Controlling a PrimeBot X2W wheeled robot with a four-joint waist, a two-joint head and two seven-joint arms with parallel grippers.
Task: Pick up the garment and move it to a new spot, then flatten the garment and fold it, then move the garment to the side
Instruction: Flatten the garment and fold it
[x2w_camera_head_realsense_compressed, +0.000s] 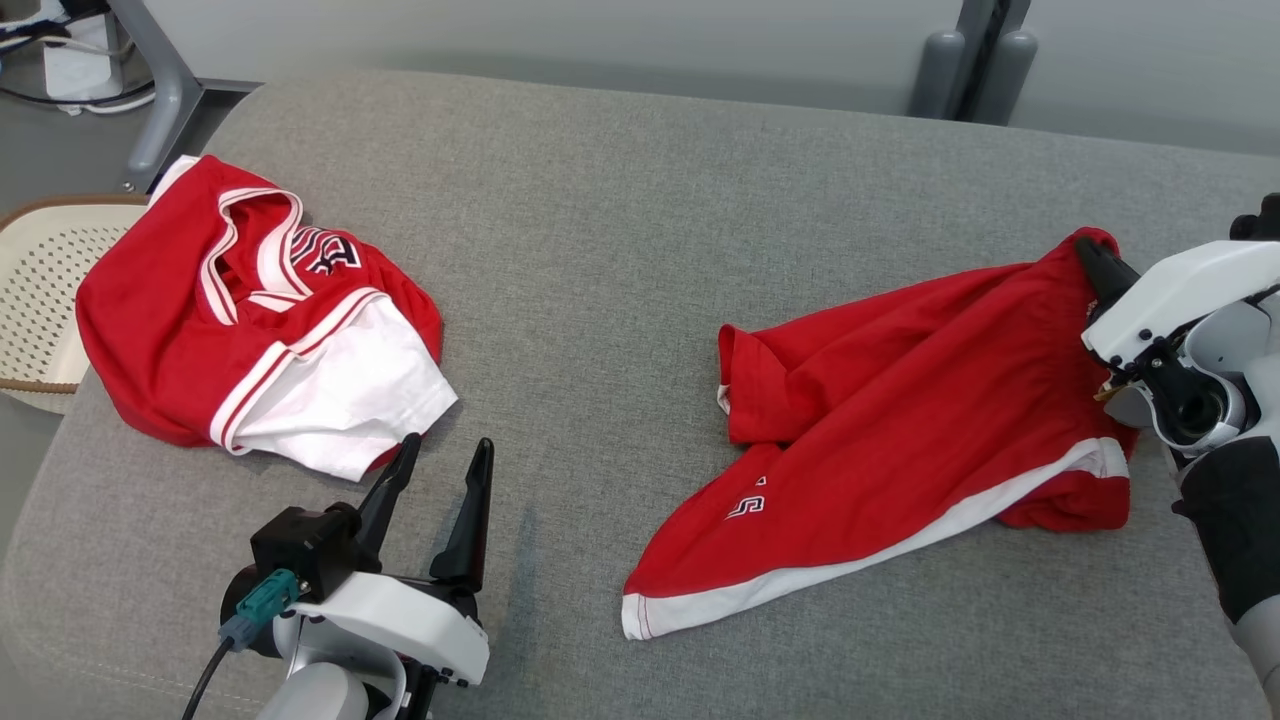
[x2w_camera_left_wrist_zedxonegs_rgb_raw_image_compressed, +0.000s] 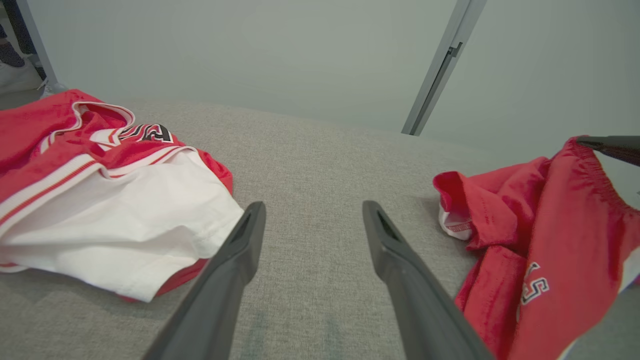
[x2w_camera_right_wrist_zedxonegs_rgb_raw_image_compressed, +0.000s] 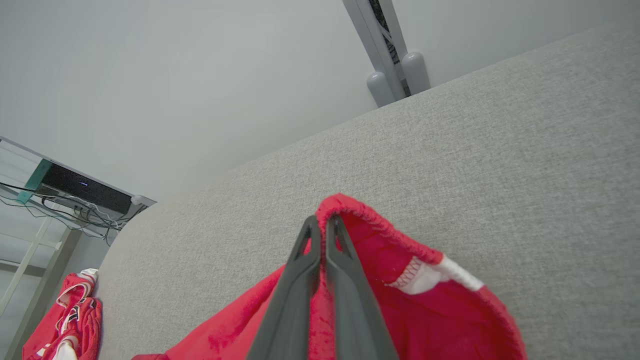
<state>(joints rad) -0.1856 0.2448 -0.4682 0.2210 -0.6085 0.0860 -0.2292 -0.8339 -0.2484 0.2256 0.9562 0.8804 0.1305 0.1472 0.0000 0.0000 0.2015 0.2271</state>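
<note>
Right fingers (x2w_camera_right_wrist_zedxonegs_rgb_raw_image_compressed: 295, 295): pressed together, pinching the gathered edge of the shorts (x2w_camera_head_realsense_compressed: 880, 400).
Right gripper (x2w_camera_head_realsense_compressed: 1090, 255): at the shorts' far right corner, holding that corner raised above the cushion (x2w_camera_head_realsense_compressed: 620, 220).
Shorts: red with white trim, crumpled; on the cushion's right half, the rest lying on it.
Left gripper (x2w_camera_head_realsense_compressed: 448, 445): fingers spread, holding nothing, over bare cushion between shorts and jersey (x2w_camera_head_realsense_compressed: 200, 330).
Jersey: red and white, bunched at the cushion's left edge.
Basket (x2w_camera_head_realsense_compressed: 40, 290): just beyond that edge.
</note>
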